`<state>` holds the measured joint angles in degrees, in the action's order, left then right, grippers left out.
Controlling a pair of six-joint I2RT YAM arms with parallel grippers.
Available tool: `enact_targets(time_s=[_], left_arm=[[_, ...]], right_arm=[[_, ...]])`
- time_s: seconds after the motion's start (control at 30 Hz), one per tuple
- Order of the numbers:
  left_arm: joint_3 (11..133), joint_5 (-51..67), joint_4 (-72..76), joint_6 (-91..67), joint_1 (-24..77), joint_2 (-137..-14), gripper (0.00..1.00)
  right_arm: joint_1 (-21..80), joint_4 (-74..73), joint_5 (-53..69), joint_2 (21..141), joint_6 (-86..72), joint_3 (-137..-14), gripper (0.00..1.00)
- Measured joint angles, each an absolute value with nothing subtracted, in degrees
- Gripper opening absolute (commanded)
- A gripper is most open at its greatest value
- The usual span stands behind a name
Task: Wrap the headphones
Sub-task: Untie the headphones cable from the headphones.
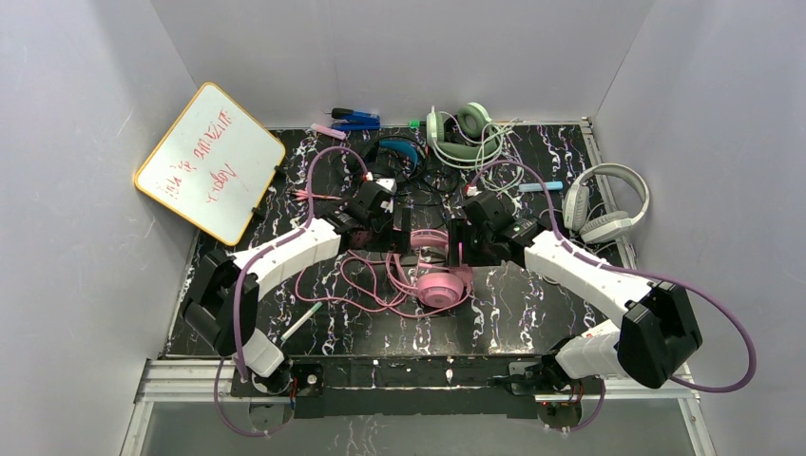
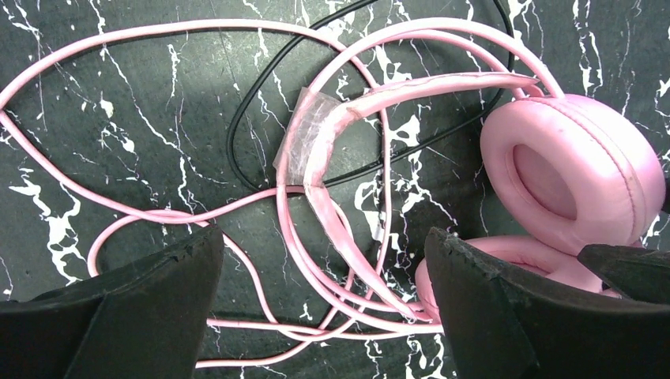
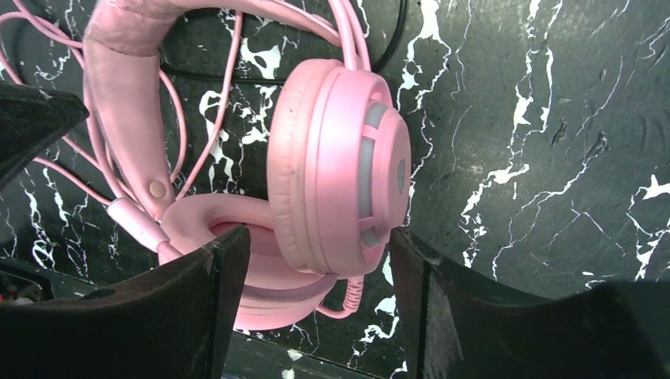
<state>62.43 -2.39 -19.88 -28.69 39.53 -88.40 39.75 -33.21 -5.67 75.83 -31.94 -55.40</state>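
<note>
Pink headphones (image 1: 442,285) lie mid-table between both grippers.
Overhead: a whiteboard (image 1: 211,161) leans at upper left, with a green headset (image 1: 461,133) and a white headset (image 1: 604,204) behind. Left wrist: the left gripper (image 2: 322,237) has its jaws spread over the looping pink cord (image 2: 197,26); a black cord (image 2: 235,118) passes the taped headband (image 2: 316,138). Right wrist: the right gripper (image 3: 318,233) straddles the glossy round cup (image 3: 340,166); I cannot tell whether it is pinching it.

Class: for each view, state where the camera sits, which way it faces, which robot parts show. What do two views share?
Top external: above and behind the bases, looking down at the table; left arm and right arm show.
Left wrist: on its arm, facing down past the left gripper.
Right wrist: on its arm, facing down past the right gripper.
Both wrist views share the pink headphones.
</note>
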Motion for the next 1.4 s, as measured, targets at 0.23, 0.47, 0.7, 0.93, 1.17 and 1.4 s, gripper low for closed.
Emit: enact_targets(time_s=[0.23, 0.47, 0.7, 0.93, 1.17, 1.4], left_arm=[[62.43, -2.44, -18.55, -28.10, 39.57, -90.76, 0.86], [62.89, -1.93, -17.30, -27.20, 40.16, -92.55, 0.85], [65.71, -1.67, -16.56, -25.47, 41.54, -95.70, 0.85], [68.38, -4.14, -16.73, -24.18, 43.03, -100.68, 0.79], [68.47, -7.38, -18.68, -23.57, 43.31, -103.83, 0.63], [68.47, -10.13, -19.18, -22.83, 43.35, -103.28, 0.01]], right_arm=[[39.33, -32.47, -5.85, 75.16, -32.64, -53.32, 0.56], [39.00, -28.84, -6.28, 70.32, -32.62, -48.03, 0.51], [39.00, -26.59, -6.46, 67.09, -32.62, -44.97, 0.51], [39.00, -25.32, -6.31, 66.63, -32.60, -44.34, 0.50], [39.00, -25.10, -6.26, 66.83, -32.49, -44.34, 0.50], [39.00, -25.06, -5.96, 66.92, -32.12, -44.36, 0.58]])
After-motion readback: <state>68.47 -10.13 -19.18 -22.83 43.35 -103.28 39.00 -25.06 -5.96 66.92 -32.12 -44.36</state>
